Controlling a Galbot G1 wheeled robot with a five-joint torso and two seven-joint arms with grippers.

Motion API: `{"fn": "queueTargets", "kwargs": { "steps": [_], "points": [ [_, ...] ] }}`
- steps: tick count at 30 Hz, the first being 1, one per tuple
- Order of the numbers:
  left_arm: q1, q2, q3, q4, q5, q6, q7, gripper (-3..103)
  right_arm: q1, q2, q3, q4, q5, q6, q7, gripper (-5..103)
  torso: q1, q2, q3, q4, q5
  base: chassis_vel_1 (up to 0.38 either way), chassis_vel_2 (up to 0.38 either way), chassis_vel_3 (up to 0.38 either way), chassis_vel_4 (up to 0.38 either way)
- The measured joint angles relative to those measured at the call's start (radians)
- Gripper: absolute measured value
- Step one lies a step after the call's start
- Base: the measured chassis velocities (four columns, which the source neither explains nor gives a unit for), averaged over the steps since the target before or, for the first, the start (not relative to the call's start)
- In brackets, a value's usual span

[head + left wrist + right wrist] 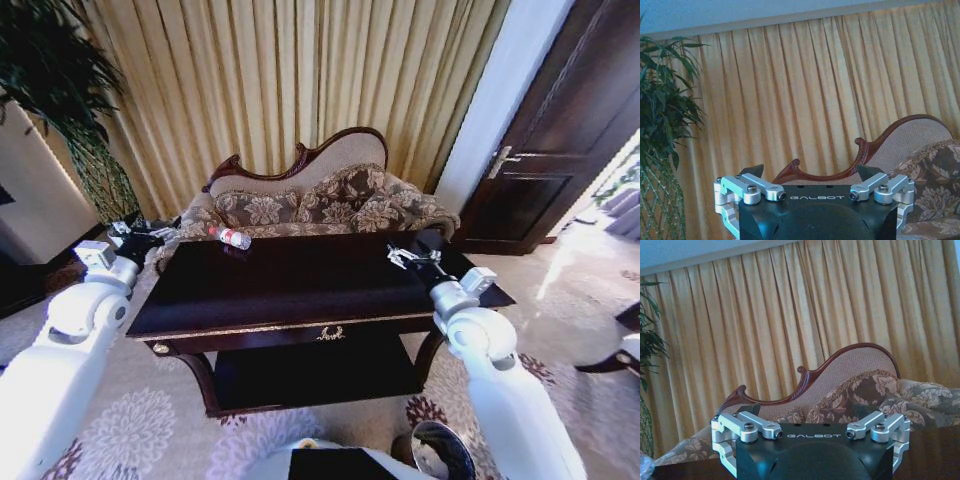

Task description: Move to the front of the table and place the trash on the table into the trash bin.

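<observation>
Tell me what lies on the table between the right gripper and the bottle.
Nothing: in the head view, the table top is bare between the right gripper and the bottle.

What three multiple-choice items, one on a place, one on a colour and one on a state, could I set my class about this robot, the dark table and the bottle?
1. Where does the bottle lie?
A. on the table's far edge, near the left corner
B. on the lower shelf
C. on the carpet

2. What colour is the bottle's label?
A. green
B. red
C. blue

3. How are the fingers of the left claw?
A. shut on the bottle
B. shut on nothing
C. open

Answers
1. A: in the head view the bottle rests on its side at the back of the table, just in front of the sofa.
2. B: a red band shows around its middle.
3. C: in the left wrist view its two dark fingertips stand wide apart with nothing between them; the right claw looks the same.
</observation>
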Motion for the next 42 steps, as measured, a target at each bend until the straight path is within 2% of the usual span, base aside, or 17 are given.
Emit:
{"fn": "queueTargets", "kwargs": {
  "steps": [9, 11, 14, 42],
  "points": [
    [-0.008, -0.003, 0.009, 0.001, -0.003, 0.001, -0.009, 100, -0.006, 0.003, 0.007, -0.007, -0.002, 0.007, 0.000, 100, 0.001, 0.000, 0.000, -0.0002, 0.0000, -0.109, 0.116, 0.111, -0.099],
    [-0.017, -0.004, 0.019, -0.004, -0.017, 0.020, -0.046, 100, -0.006, 0.003, 0.009, -0.012, -0.003, 0.007, 0.000, 100, 0.001, 0.000, 0.000, -0.0001, -0.0001, -0.008, 0.028, 0.002, -0.001],
    [-0.029, -0.003, 0.023, -0.002, -0.034, 0.044, -0.071, 100, -0.003, 0.003, 0.007, -0.014, -0.004, 0.007, 0.000, 100, 0.000, 0.000, 0.000, -0.0001, 0.0000, 0.000, 0.000, 0.000, 0.000],
    [-0.029, 0.001, 0.017, 0.016, -0.031, 0.038, -0.071, 100, -0.002, 0.021, -0.007, -0.028, -0.022, 0.007, 0.000, 100, 0.000, 0.000, 0.000, 0.0000, -0.0001, 0.000, 0.000, 0.000, 0.000]
  ]
}}
